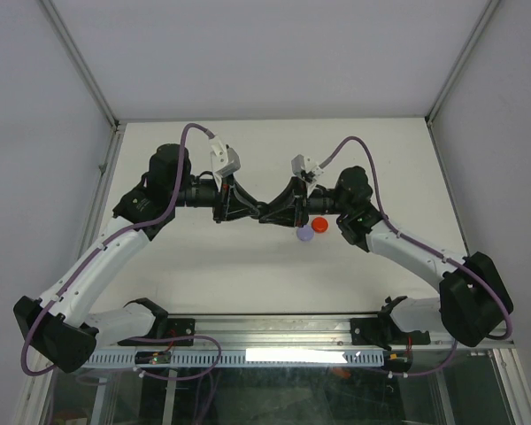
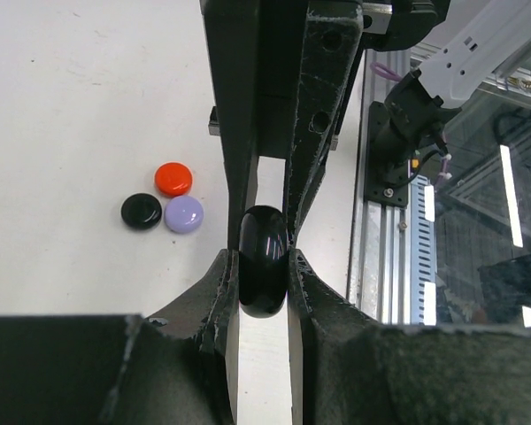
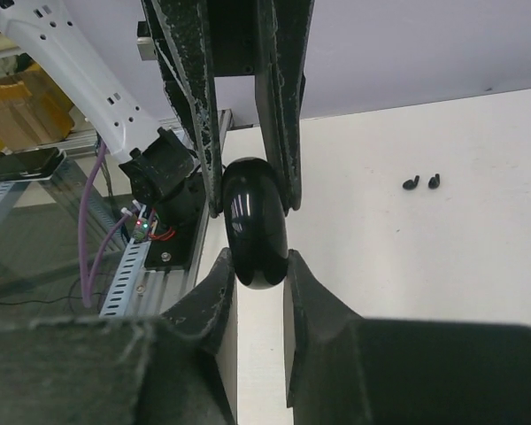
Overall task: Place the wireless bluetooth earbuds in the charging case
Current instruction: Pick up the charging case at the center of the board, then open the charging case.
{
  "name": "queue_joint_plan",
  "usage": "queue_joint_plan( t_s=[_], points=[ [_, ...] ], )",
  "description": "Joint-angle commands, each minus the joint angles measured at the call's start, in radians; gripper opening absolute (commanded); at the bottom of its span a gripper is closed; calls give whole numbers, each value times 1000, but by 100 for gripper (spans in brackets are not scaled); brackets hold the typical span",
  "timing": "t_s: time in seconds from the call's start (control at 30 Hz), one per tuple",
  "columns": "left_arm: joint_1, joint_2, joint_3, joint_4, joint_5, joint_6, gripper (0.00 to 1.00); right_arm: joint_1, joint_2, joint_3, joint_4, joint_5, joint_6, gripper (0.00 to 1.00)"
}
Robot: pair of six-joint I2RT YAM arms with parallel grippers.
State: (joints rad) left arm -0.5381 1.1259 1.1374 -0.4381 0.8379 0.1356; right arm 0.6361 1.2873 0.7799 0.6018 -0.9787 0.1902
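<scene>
Charging case (image 3: 252, 221) is held up between the two arms. The left gripper (image 2: 264, 270) pinches one end and the right gripper (image 3: 258, 266) the other, both clamped tight on its flat faces. The case's long axis runs fingertip to fingertip, along the line of both grippers. No open lid shows.

Earbuds (image 3: 411, 184) lie side by side on the table (image 3: 478, 266), well apart from the case and past it as the right wrist sees it — so the left arm is probably nearer. Three small discs (image 2: 177, 214) sit on the case's right-arm side.
</scene>
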Motion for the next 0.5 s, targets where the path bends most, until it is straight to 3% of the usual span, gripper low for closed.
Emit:
queue_joint_plan(
  t_s=[0.0, 0.07, 0.17, 0.33, 0.47],
  points=[
    [-10, -8, 48, 18, -22, 25, 12, -4, 12, 32, 104, -51, 55, 6],
    [-10, -17, 45, 19, -55, 17, 21, -4, 13, 17, 162, -47, 85, 0],
    [-10, -33, 38, 20, -88, 8, 38, -4, 15, -3, 227, -29, 129, 0],
    [-8, -67, 4, 72, -123, -59, 52, -4, 19, -36, 316, -8, 188, 0],
    [-8, -111, -49, 159, -154, -128, 55, -1, 14, -57, 336, 11, 202, 0]
  ],
)
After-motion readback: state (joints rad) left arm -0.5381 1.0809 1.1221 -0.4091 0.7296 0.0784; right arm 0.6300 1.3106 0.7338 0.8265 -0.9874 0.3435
